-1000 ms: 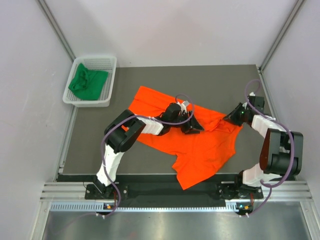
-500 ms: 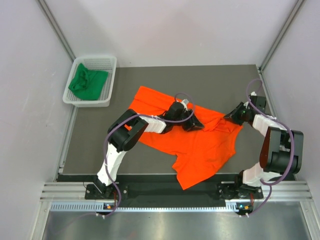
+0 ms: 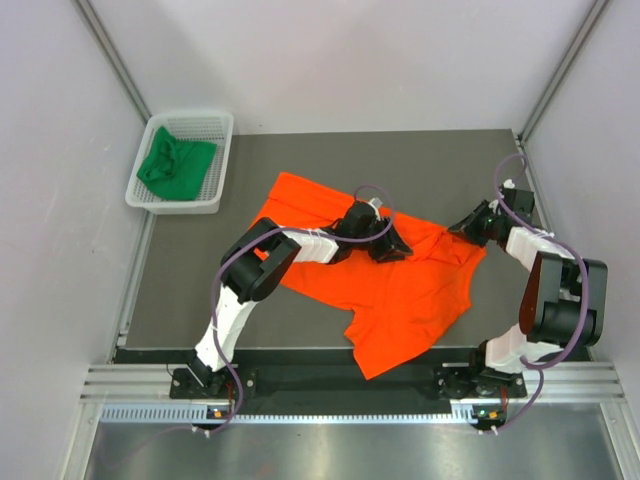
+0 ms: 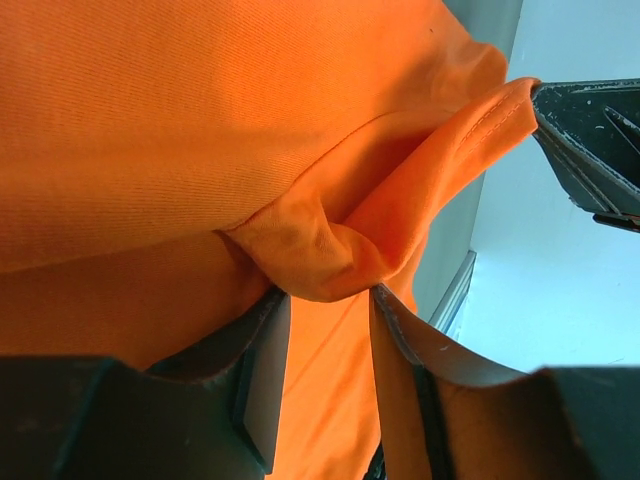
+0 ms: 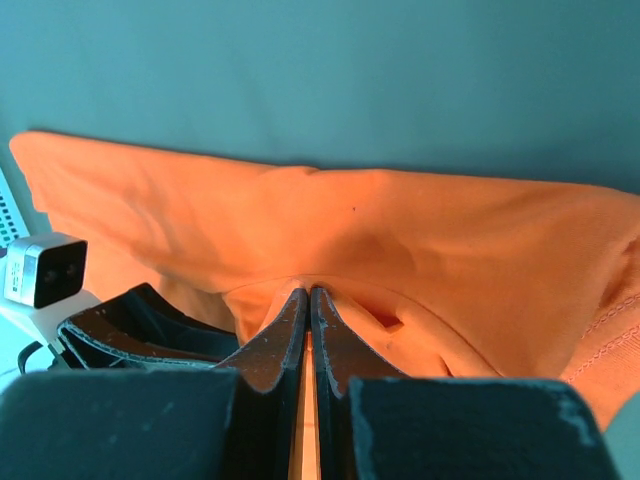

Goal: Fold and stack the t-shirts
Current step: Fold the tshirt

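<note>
orange shirt (image 3: 400, 290) lies spread and rumpled mid-table (image 3: 200, 290); green shirt (image 3: 175, 165) is bunched in the white basket (image 3: 222, 150) at the far left. Top view only shows both grippers down on the orange shirt's far edge, not the jaws. Left wrist view: left gripper (image 4: 325, 300) part open, a bunched fold sits between the tips, can't tell if it's pinched. Right wrist view: right gripper (image 5: 308, 295) closed tight on a thin lifted edge of the same shirt
</note>
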Controlling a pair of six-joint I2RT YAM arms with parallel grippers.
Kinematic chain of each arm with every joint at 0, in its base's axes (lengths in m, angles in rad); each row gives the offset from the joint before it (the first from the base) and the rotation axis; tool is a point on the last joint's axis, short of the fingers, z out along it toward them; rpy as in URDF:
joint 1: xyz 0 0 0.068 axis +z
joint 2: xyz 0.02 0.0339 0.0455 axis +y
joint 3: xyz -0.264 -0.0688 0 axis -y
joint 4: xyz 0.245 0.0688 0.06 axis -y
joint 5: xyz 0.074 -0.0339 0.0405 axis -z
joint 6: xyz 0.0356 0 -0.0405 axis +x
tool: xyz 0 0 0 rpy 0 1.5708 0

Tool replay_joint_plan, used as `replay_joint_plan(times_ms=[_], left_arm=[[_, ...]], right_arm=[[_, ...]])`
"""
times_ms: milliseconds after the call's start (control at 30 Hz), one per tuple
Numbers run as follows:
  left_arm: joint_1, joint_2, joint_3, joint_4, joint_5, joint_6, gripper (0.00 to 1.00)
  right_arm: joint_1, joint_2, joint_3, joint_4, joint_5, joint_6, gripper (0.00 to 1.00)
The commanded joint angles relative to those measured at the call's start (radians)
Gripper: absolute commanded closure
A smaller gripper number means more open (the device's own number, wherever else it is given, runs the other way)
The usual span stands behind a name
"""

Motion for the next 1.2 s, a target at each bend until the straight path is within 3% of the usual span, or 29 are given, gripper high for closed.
replay_joint_plan(times_ms=[0,300,433,567,867,1167], left_arm=[[-0.01,0.02,0.028,-0.032,-0.034,0.006,0.57],[-0.016,0.022,0.022,0.052,-0.082,-0.002,0.64],[-0.016,0.009,0.022,0.052,-0.067,0.008,0.88],[-0.013,-0.021,0.019,0.006,-0.035,0.029,1.0],[0.039,-0.018,0.026,-0.047,0.244,0.008,1.0],[0.116,-0.038,0.095,-0.235,0.34,0.169,1.0]], right_arm=[[-0.012,0.005,0.035,0.046,-0.016,0.007,1.0],[-0.012,0.001,0.025,0.055,-0.022,0.012,1.0],[-0.012,-0.008,0.012,0.053,-0.029,0.007,1.0],[-0.01,-0.066,-0.018,0.029,-0.034,-0.017,1.0],[0.002,-0.302,-0.172,-0.148,0.003,-0.105,1.0],[0.01,-0.468,-0.308,-0.223,0.038,-0.105,1.0]])
